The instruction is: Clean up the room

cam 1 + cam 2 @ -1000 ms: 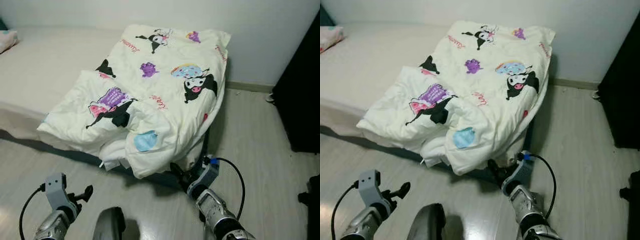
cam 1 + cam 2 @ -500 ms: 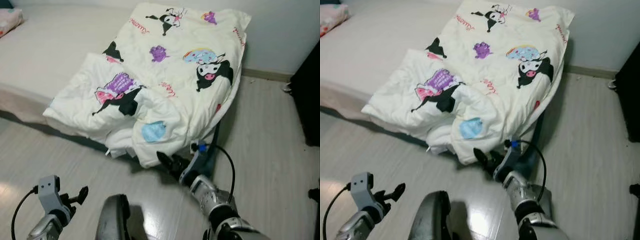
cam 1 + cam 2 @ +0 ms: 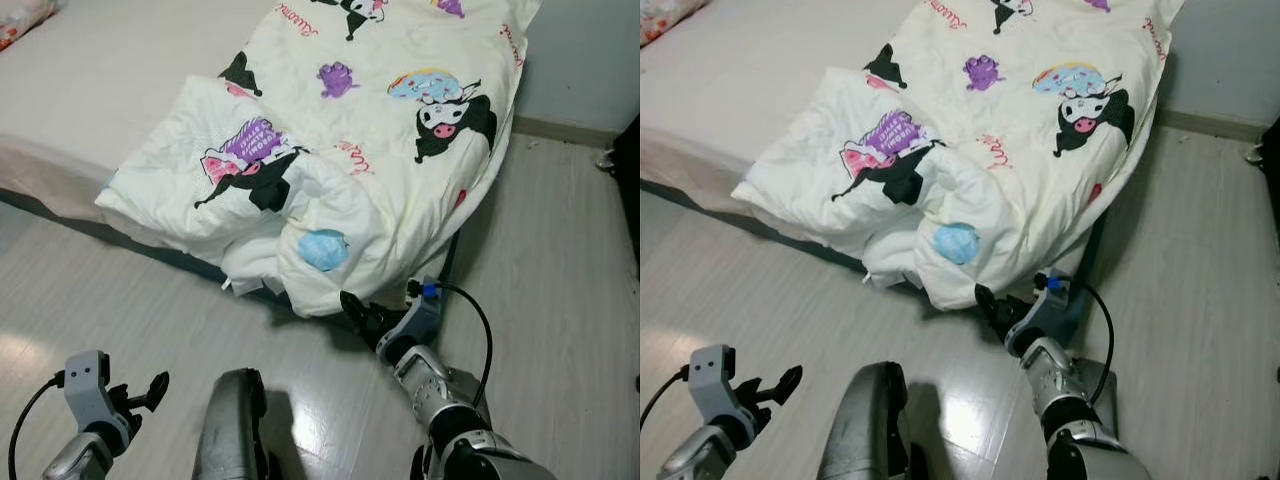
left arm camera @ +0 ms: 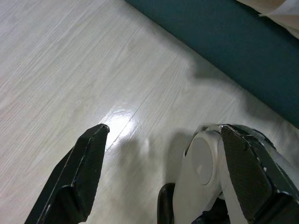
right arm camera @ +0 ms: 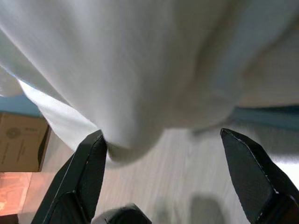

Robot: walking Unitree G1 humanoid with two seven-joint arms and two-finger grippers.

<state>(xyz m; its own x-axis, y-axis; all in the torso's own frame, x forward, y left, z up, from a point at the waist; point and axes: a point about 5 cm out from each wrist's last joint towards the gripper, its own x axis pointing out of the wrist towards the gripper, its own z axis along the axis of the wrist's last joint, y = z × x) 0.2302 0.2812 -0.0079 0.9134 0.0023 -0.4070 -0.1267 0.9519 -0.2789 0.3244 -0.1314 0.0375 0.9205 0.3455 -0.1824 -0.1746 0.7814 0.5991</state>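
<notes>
Spread wide, the jaws of the right gripper (image 3: 992,308) sit just below the hanging edge of the quilt (image 3: 380,150), empty, with one finger (image 5: 79,182) close against the drooping white fold; the left gripper (image 3: 140,392) is also parted and empty, low over the floor (image 3: 120,300) and well apart from the bedding. The quilt lies bunched across the near corner of the bed (image 3: 110,80), its lower folds spilling over the mattress edge toward the floor. It looks soft, puffy and light for its bulk, so it should crush easily under a pinch but sag and trail when lifted; a single layer might slip free. The thick rolled fold at the overhanging edge, right in front of the right gripper, seems the best place to take hold. Its print shows black-and-white cartoon figures, purple and blue patches, and small red cursive words too small to read. A cardboard box (image 5: 21,142) on the floor carries a round mark, also unreadable.
</notes>
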